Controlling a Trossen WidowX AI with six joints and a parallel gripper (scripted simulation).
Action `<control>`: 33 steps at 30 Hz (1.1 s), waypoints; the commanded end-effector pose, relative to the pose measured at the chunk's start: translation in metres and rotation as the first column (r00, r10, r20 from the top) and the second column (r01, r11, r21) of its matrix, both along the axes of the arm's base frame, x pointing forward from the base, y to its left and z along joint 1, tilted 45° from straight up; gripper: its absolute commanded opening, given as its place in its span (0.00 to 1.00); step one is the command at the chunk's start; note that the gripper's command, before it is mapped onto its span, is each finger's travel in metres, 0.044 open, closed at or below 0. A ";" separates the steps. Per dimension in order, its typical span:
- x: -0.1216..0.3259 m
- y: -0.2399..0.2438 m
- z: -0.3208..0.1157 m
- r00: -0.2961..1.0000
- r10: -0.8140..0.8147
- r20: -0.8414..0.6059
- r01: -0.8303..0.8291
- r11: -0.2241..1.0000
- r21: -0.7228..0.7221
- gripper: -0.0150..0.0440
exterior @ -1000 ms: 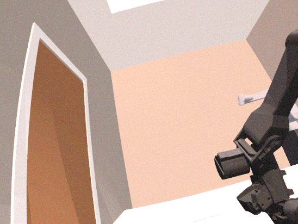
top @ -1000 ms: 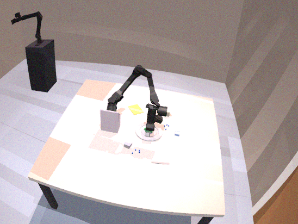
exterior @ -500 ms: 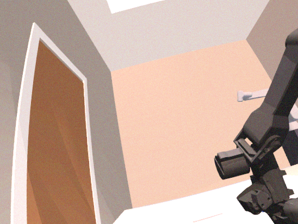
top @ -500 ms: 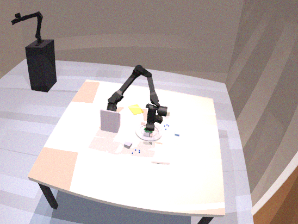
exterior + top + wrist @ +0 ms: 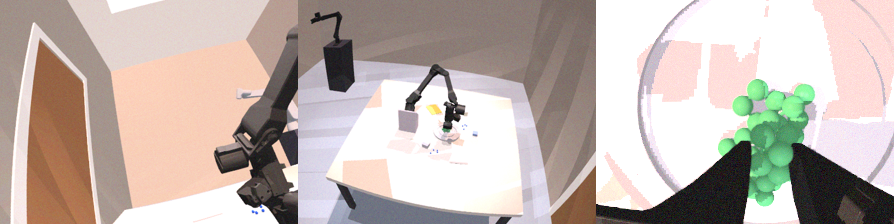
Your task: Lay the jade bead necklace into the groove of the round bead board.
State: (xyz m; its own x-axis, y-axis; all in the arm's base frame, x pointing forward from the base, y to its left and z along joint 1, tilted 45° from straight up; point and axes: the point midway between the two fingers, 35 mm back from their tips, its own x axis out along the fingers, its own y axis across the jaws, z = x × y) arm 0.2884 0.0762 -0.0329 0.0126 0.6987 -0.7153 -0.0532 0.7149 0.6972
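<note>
The round bead board (image 5: pixel 435 135) (image 5: pixel 643 112) lies on the table below my gripper. It is pale, with a thin circular rim. The jade bead necklace (image 5: pixel 446 130) (image 5: pixel 781 153) is a bunched heap of green beads inside the board's ring, not spread round it. My gripper (image 5: pixel 447 128) (image 5: pixel 769 152) points down over the board and is shut on part of the necklace. Beads show between the fingertips, and others spill out beyond them and to the left. In the exterior view the fingertips, board and necklace are not visible.
A grey upright panel (image 5: pixel 408 121) stands left of the board. A yellow piece (image 5: pixel 434 109) lies behind, a grey block (image 5: pixel 426 145) in front left, a blue block (image 5: pixel 475 133) to the right. Small blue beads (image 5: pixel 464 126) (image 5: pixel 256 212) and a white flat piece (image 5: pixel 458 162) lie nearby.
</note>
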 end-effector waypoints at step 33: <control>0.001 0.038 0.012 1.000 0.001 0.003 -0.001 1.000 0.004 0.25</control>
State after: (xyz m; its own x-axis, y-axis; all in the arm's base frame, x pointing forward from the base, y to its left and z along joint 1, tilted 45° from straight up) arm 0.2936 0.1124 -0.0175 0.0250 0.7001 -0.7136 -0.0683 0.7134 0.6974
